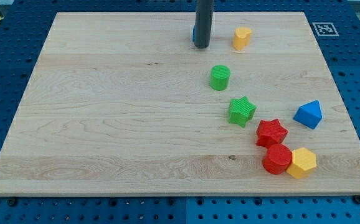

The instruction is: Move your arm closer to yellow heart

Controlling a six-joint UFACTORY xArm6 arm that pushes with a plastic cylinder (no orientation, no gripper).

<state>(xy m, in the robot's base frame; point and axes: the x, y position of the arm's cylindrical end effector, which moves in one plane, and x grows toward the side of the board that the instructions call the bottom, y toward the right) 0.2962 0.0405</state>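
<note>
The yellow heart (241, 37) lies near the view's top, right of centre, on the wooden board (105, 112). My rod comes down from the view's top and my tip (202, 46) rests on the board just left of the heart, with a small gap between them. A blue block (194, 34) is mostly hidden behind the rod, showing only a sliver at its left side.
A green cylinder (220, 78) stands below my tip. A green star (241, 111), a red star (271, 132), a red cylinder (277, 158) and a yellow hexagon (301, 163) cluster at the lower right. A blue triangular block (309, 114) lies at the right. A fiducial tag (322, 28) marks the top right corner.
</note>
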